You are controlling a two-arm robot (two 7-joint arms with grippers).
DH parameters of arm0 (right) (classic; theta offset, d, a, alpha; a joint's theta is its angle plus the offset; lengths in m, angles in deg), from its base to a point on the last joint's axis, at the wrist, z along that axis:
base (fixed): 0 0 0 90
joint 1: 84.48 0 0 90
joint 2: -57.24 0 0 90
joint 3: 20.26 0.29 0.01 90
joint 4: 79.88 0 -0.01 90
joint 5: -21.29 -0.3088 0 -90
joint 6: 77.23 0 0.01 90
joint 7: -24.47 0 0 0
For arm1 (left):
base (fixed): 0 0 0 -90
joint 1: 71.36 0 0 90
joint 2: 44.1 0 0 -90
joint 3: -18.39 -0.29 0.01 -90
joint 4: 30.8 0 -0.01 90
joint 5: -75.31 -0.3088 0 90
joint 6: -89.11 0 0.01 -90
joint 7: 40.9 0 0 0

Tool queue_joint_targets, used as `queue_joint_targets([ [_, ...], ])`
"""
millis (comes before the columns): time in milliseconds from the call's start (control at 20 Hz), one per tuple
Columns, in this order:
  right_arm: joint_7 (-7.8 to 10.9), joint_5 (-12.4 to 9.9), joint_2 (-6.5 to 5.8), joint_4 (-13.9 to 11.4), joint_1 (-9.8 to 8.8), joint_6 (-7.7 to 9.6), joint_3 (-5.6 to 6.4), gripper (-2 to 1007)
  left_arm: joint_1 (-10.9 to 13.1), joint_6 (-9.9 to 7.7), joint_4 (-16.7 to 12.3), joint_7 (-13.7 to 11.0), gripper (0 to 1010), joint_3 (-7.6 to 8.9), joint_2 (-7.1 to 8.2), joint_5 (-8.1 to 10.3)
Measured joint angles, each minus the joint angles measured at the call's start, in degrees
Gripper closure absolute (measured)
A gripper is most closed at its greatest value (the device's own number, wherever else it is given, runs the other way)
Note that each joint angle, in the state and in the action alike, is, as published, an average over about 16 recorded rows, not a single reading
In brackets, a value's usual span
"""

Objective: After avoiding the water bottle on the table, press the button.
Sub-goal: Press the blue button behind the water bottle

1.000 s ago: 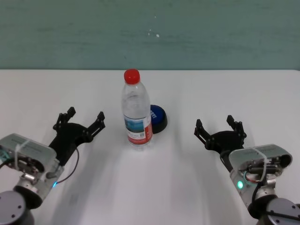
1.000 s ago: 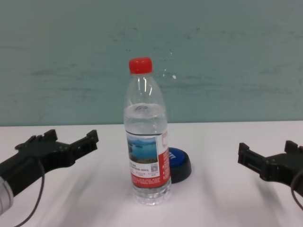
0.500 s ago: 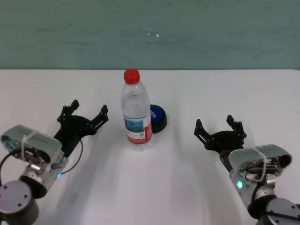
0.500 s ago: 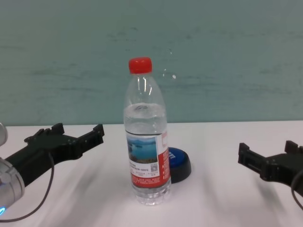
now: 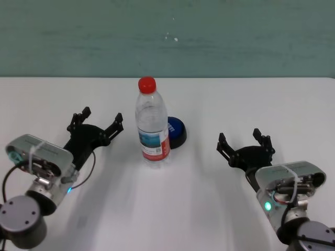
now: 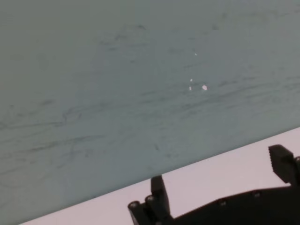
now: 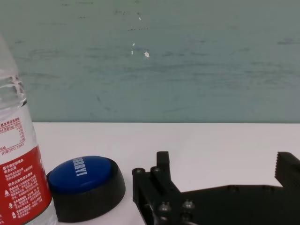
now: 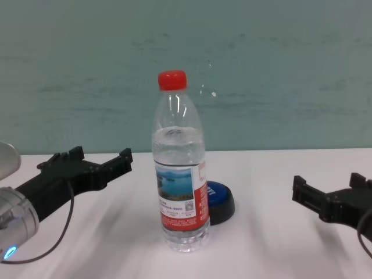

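Fingers (image 5: pixel 120 121) of the left arm spread beside the water bottle (image 5: pixel 153 128), which fronts the button (image 5: pixel 177 132)

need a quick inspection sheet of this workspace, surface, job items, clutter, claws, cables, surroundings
Surface: plain white flat table, bare around the items.
Job's things: tall clear plastic water bottle with red cap stands upright at centre; low blue-domed push button on a black base sits just behind it to the robot's right, partly hidden in the head view.
Clutter: nothing seen.
Claws: left claw open, left of the bottle, apart from it; right claw open, right of the button, holding nothing.
Cables: thin black cable loops beside the left wrist.
Surroundings: scuffed teal wall behind the table.
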Motion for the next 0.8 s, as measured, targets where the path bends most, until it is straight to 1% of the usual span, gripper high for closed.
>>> queue_joint_targets([
  [800, 0.0, 0.0, 0.0, 0.0, 0.0, 0.0, 0.0, 1, -5.3, 2.3, 6.1, 0.8, 0, -0.88, -1.13, -2.4],
])
